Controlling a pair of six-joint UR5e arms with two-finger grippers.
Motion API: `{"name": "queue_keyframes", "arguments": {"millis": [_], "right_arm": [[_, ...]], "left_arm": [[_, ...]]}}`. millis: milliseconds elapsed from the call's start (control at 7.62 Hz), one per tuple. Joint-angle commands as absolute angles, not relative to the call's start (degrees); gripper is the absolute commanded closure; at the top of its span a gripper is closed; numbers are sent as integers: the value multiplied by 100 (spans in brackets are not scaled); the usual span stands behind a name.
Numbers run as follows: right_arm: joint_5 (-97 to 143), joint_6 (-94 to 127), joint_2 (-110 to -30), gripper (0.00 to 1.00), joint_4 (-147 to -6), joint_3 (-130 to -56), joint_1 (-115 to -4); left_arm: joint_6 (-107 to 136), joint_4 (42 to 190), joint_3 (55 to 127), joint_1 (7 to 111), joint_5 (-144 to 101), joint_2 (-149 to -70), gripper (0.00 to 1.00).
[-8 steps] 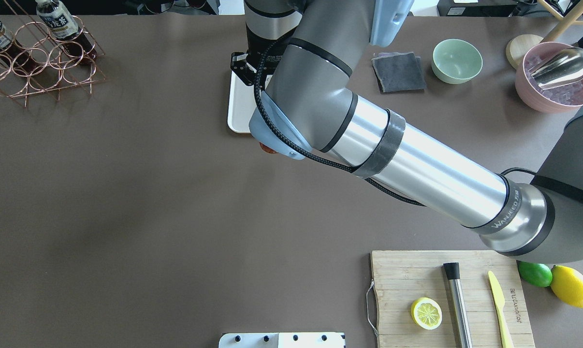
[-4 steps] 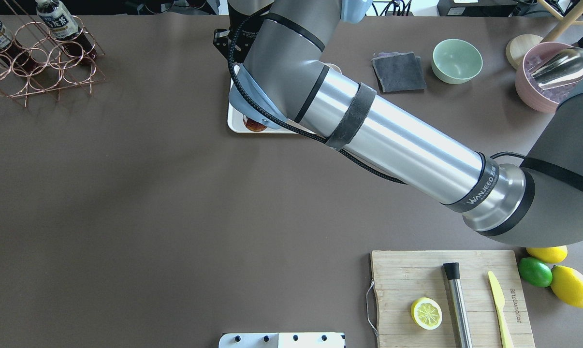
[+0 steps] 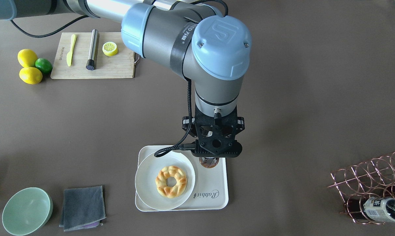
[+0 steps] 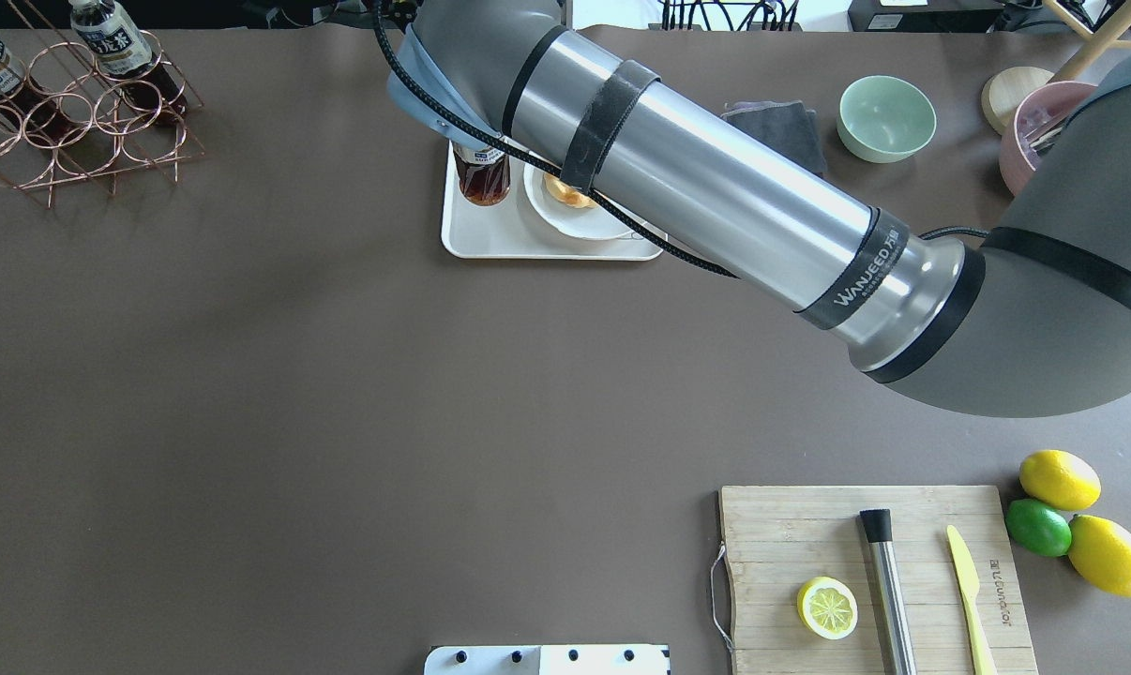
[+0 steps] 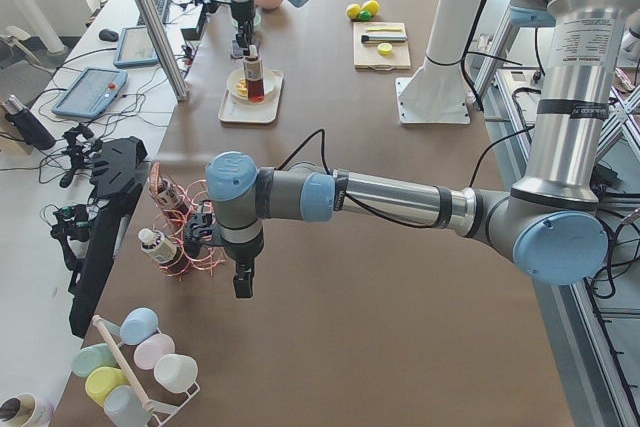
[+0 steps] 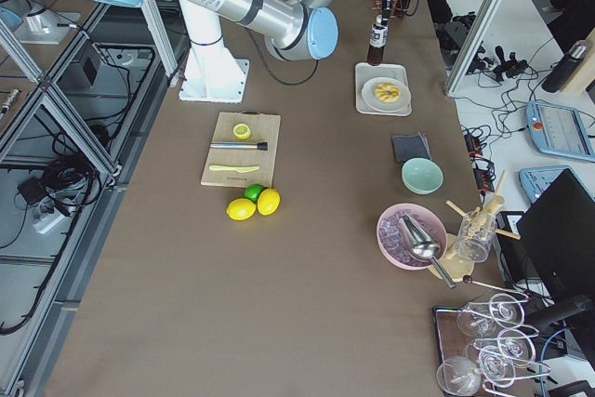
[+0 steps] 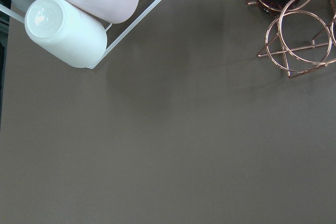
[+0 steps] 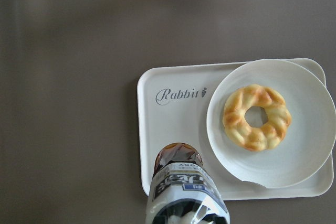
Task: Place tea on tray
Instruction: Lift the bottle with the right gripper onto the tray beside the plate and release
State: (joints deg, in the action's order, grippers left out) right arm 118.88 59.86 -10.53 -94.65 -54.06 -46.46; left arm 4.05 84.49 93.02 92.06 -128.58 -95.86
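The tea (image 4: 480, 176) is a small bottle of dark red-brown liquid. It stands upright over the left end of the cream tray (image 4: 490, 239), beside the round plate. My right gripper (image 3: 210, 134) is shut on its top; the fingers are hidden under the wrist. The right wrist view shows the tea (image 8: 181, 182) over the tray (image 8: 168, 124), near the word "Rabbit". I cannot tell if its base touches the tray. My left gripper (image 5: 243, 282) hangs by the copper rack; it is empty, but I cannot tell if it is open or shut.
A white plate (image 3: 164, 180) with a ring pastry fills the tray's other half. A copper wire rack (image 4: 78, 131) at far left holds two alike bottles (image 4: 115, 42). A grey cloth (image 3: 83, 206), green bowl (image 4: 886, 117), cutting board (image 4: 866, 572) and lemons (image 4: 1058, 478) lie at right.
My right arm has swung away from the robot, carrying the tea from just off the tray's near edge to over the tray's left end.
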Motion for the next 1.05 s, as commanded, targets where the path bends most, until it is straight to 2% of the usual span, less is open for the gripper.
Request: {"name": "queue_keyframes", "arguments": {"millis": [0,919], "right_arm": [[11909,5968,-730,100,-8896,-4317,-4720],[11830,6020,-598,100,-8815,-4061,-4579]], "left_arm": [[404,8446,9255,9193,-12858,-9650,2],[413,8446,9202,9167,-12832,-9764,2]]}}
